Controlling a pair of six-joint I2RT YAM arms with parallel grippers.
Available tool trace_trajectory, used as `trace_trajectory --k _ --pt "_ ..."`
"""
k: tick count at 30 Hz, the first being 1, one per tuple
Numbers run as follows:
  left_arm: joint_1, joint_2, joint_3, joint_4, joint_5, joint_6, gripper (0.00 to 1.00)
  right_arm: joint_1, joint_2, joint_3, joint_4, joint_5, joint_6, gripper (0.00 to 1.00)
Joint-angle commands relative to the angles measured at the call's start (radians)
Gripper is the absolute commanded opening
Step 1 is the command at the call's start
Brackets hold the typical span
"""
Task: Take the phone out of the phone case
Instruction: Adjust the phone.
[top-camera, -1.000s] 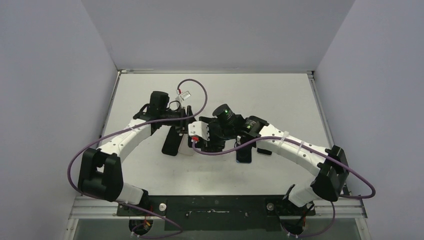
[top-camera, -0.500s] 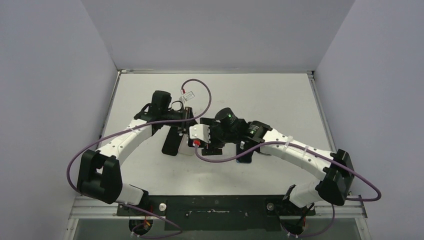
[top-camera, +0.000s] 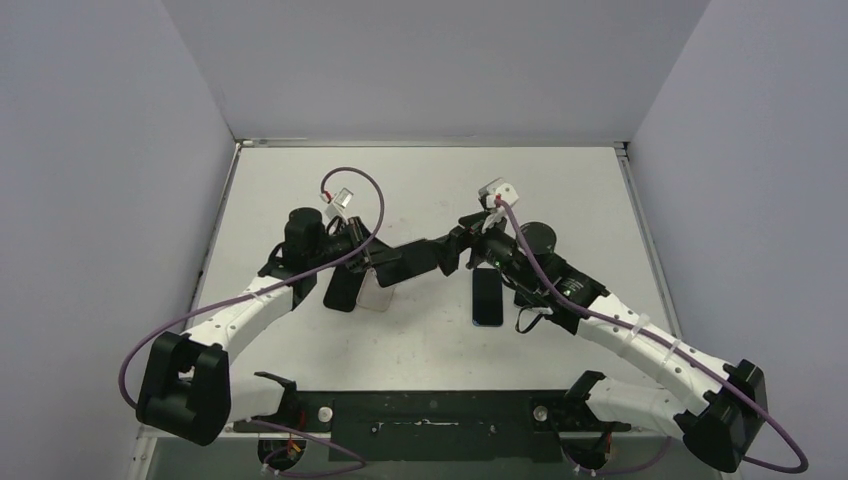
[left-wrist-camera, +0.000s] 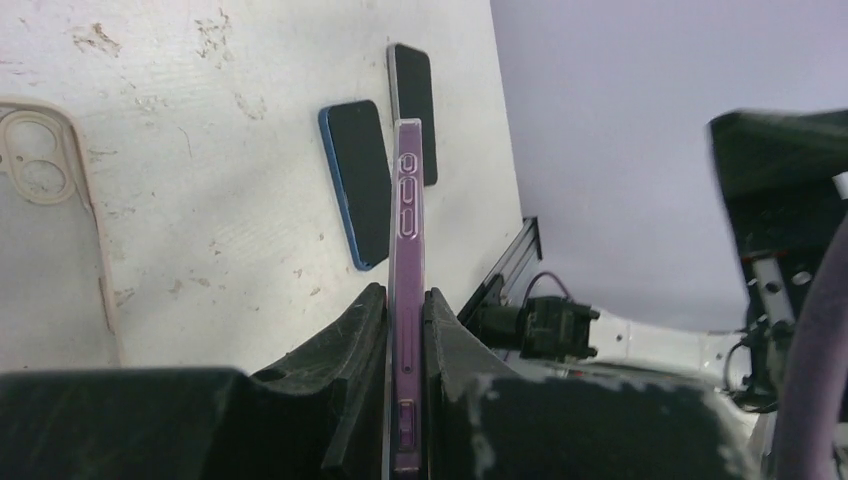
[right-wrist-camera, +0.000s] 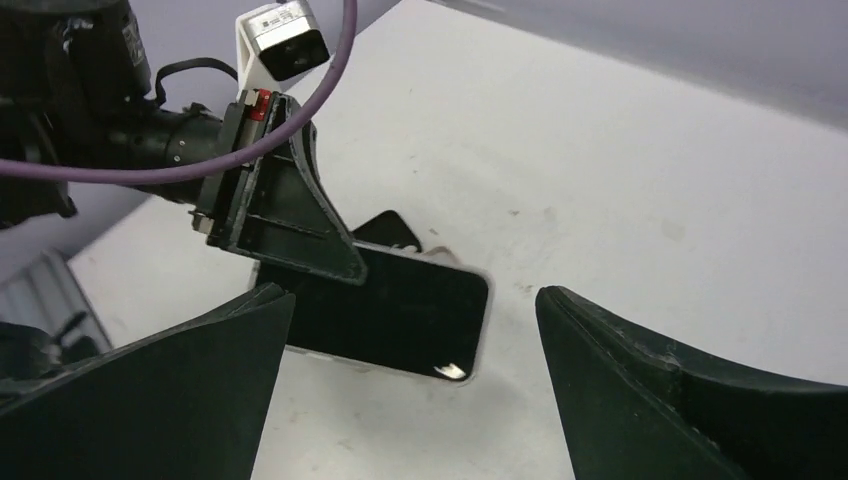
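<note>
Left gripper (left-wrist-camera: 405, 300) is clamped tight on the phone case (left-wrist-camera: 408, 190), edge-on, with the phone (right-wrist-camera: 400, 310) sitting inside it, held up over the middle of the table (top-camera: 560, 200). Right gripper (right-wrist-camera: 415, 385) hangs just right of it, fingers spread wide, gripping nothing. A blue phone (top-camera: 488, 296) lies flat nearby.

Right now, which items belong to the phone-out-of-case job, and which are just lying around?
Job:
- clear plastic phone case
- black-screened phone inside it
- left gripper, shut on the case
- right gripper, open

Lying about:
- blue-edged dark phone
- flat black phone
- empty pale case
</note>
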Motion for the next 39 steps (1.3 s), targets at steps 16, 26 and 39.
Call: trace_trajectory --k 16,26,39 --pt "-0.149 -0.106 -0.143 0.563 -0.323 -0.424 0.00 -0.056 0.129 -0.295 0.573 -0.089 0.945 0.85" --pt "-0.166 -0.120 -0.192 0.658 -0.315 -0.449 0.00 -0.123 0.226 -0.284 0.783 -0.228 0.994 0.39" --pt "-0.093 -0.154 -0.161 0.550 -0.208 -0.246 0.54 -0.222 0.309 -0.179 0.894 -0.562 0.938 0.00"
